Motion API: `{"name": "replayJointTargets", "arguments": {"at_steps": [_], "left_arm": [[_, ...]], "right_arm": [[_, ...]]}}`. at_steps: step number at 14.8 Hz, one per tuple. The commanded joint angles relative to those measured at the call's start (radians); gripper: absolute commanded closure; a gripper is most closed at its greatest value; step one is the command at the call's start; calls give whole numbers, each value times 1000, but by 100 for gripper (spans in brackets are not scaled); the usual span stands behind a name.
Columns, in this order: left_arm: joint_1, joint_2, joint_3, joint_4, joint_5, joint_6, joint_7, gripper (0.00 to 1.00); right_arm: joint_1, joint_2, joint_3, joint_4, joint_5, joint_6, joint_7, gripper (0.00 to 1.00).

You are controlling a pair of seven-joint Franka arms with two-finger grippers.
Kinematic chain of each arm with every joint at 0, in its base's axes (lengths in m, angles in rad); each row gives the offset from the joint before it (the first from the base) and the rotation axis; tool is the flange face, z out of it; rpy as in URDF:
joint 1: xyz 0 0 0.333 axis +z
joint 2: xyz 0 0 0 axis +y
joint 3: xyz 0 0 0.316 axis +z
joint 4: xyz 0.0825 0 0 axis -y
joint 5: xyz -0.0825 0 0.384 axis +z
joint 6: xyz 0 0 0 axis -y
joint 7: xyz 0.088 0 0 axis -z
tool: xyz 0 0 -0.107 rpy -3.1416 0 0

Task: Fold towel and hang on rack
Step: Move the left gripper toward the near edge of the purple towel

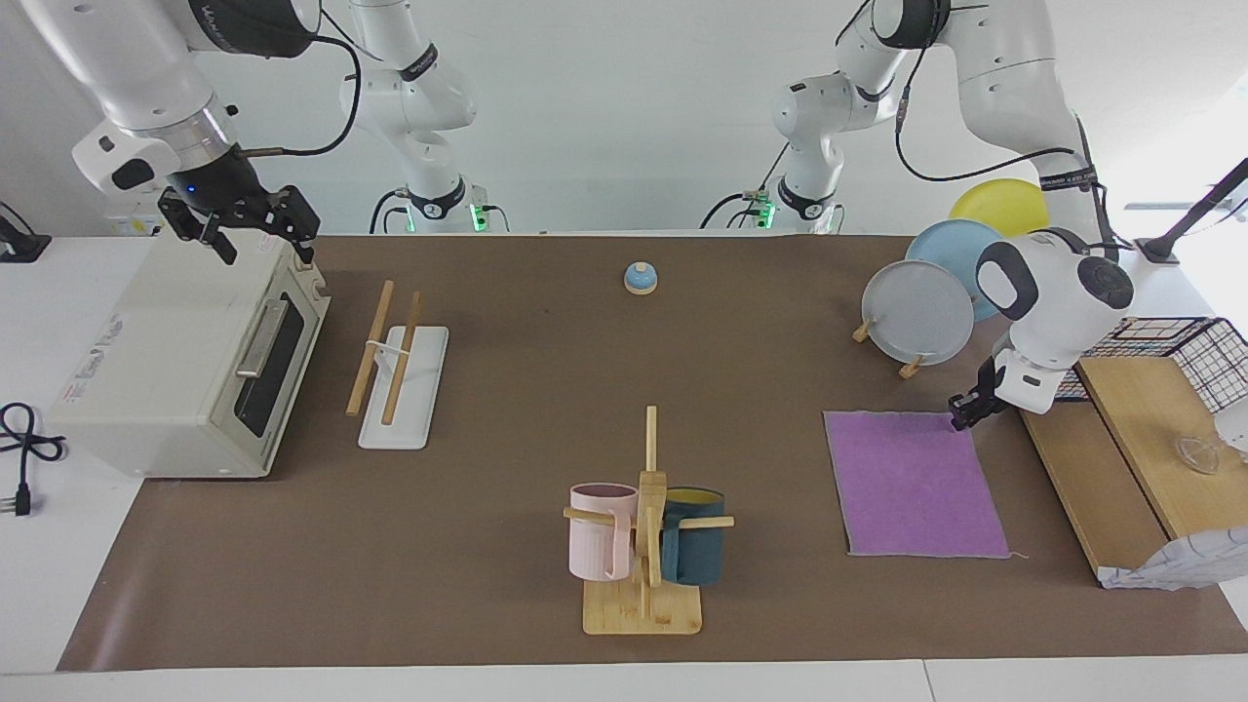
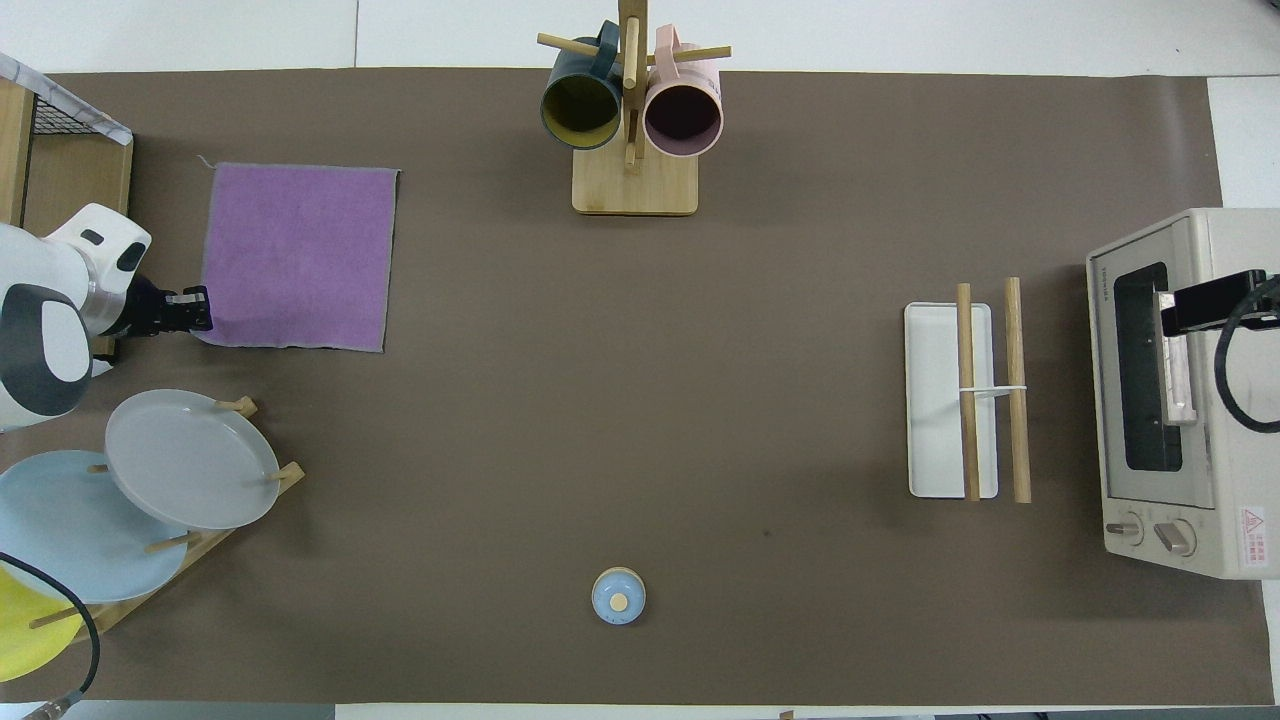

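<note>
Low, left hand (image 1: 960, 417) pinching towel (image 1: 916, 483) corner

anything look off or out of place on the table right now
Nothing stands out. The towel lies flat and unfolded, purple face up, with the left gripper shut on its corner nearest the plates. The rack stands bare beside the oven, the right gripper open above the oven. Both mugs hang on their tree.

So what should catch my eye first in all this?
Probably the purple towel, lying flat toward the left arm's end of the table, with the left gripper shut on the corner nearest the robots. At the other end the right gripper hangs open over a white toaster oven, with the two-rod rack beside it.
</note>
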Motion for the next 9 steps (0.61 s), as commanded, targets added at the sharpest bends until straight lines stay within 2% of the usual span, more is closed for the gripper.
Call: {"name": "replayJointTargets", "arguments": {"at_steps": [1, 9], "left_arm": [[8, 12, -4, 11, -12, 16, 52, 100], [-5, -5, -9, 28, -12, 9, 104, 100]], "right_arm": [[-6, -17, 2, -18, 6, 1, -10, 0], [-6, -17, 0, -18, 6, 1, -10, 0]]}}
